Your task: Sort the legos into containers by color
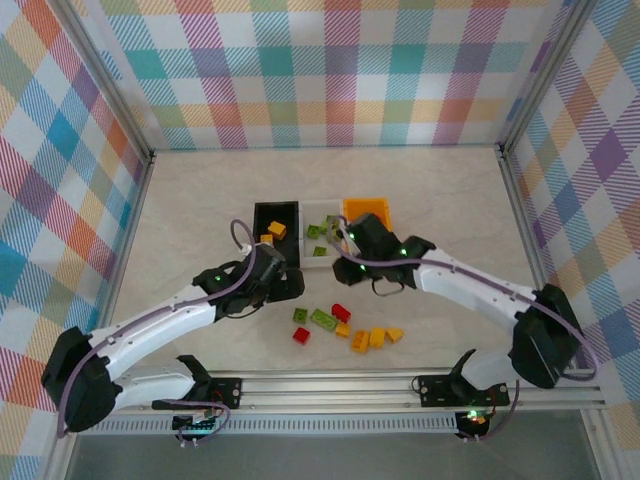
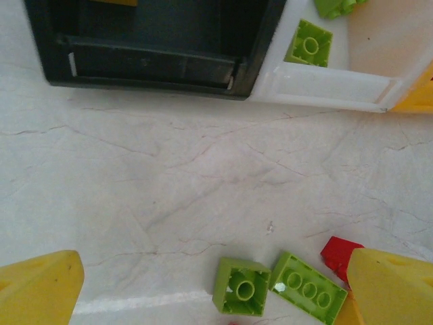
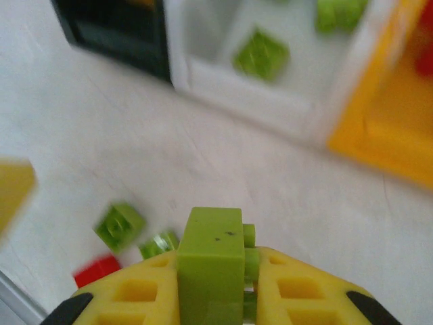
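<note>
Legos, status: a loose group of red, lime green and yellow-orange bricks lies on the table, between my arm bases and the containers. The containers stand in one row with their walls touching. The black bin is on the left, the white bin in the middle and the orange bin on the right. The black bin holds yellow-orange bricks. The white bin holds lime green bricks.

Right gripper: my yellow fingers are clamped on one lime green brick, which stands upright between them. From above, this gripper sits by the near ends of the white and orange bins. The right wrist view is blurred.

Left gripper: my fingertips are wide apart, with nothing between them. Below lies bare table just in front of the black bin. A square green brick and a longer green brick lie side by side near my right fingertip. A red brick lies just beyond them, partly hidden by that fingertip.
</note>
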Robot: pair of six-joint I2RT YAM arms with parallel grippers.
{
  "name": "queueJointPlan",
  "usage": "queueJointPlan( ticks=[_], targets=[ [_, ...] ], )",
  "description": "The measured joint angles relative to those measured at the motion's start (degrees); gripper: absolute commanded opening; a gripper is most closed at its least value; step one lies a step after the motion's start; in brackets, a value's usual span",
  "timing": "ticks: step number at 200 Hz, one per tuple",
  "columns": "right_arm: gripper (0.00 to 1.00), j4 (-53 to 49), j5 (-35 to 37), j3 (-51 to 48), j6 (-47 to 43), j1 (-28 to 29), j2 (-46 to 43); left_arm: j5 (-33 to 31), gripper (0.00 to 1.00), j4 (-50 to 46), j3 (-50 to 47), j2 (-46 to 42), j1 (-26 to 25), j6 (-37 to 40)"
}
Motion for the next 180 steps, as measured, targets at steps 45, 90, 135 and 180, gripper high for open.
queueJointPlan(
  ticks=[45, 90, 135, 180],
  targets=[
    [0.18, 2.91, 0.26, 17.35, -1.38, -3.1, 17.68, -0.5, 1.0, -2.21, -3.52, -6.8, 0.7, -1.4],
    [0.36, 1.81, 1.79, 28.89, -1.42, -6.12, 31.36, -0.24, 1.0, -2.49, -4.68, -8.04, 0.74, -1.49],
    [0.69, 1.14, 2.03, 31.91, -2.12, -7.32, 33.22, 0.81, 1.0, -2.6, -4.76, -8.09, 0.79, -1.18],
    [0.73, 2.08, 3.5, 23.74, -1.46, -7.32, 22.38, 3.87, 0.99, -1.66, -4.24, -6.23, 0.79, 0.59]
  ],
)
